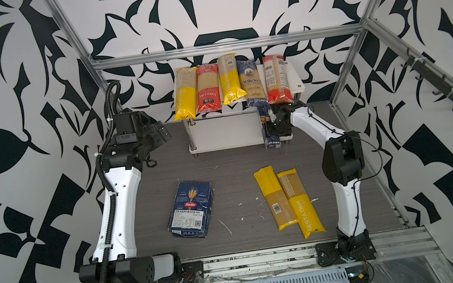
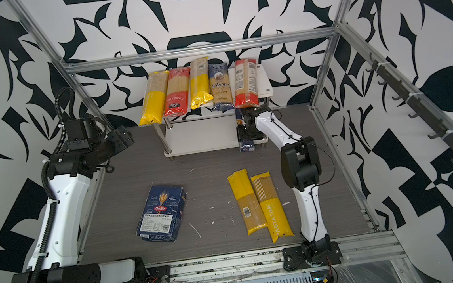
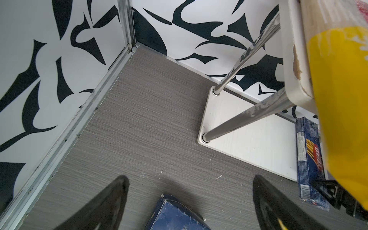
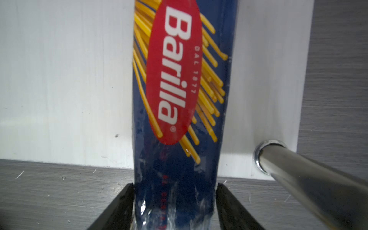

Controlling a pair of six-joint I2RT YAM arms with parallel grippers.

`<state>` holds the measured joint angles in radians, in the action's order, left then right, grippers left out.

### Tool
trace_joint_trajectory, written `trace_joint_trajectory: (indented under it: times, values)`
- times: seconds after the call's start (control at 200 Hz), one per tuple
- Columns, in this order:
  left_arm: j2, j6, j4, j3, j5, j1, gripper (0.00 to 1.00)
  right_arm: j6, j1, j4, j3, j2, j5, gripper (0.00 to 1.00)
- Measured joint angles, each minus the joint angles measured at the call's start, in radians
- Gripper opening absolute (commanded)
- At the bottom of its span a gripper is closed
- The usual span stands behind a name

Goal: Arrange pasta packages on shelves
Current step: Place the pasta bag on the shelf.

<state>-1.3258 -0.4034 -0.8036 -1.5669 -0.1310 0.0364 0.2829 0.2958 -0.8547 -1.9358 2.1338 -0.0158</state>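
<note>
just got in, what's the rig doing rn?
Right pincer straddles the slim Barilla box on the lower board; grip or release unclear. Left pincer hangs open and empty beside the rack. Five bags lie on the top board; the wide Barilla pack and two yellow bags wait on the table.

Barilla, DAL 1877 on slim blue box [image 4: 179, 79], PASTATIME on yellow bag [image 1: 302, 206], Barilla on wide pack [image 1: 190, 209]
</note>
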Motion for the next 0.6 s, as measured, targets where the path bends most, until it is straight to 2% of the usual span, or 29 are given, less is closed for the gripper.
trace_joint_trajectory:
  times: [0.28,0.6]
  values:
    - [0.018,0.000,0.000,0.030,0.019,-0.014,0.99,0.009,0.000,0.027,0.126,-0.111,0.000,0.69]
    - [0.156,-0.023,-0.001,0.174,0.034,-0.019,1.00,0.045,0.000,0.085,0.369,-0.335,-0.018,0.73]
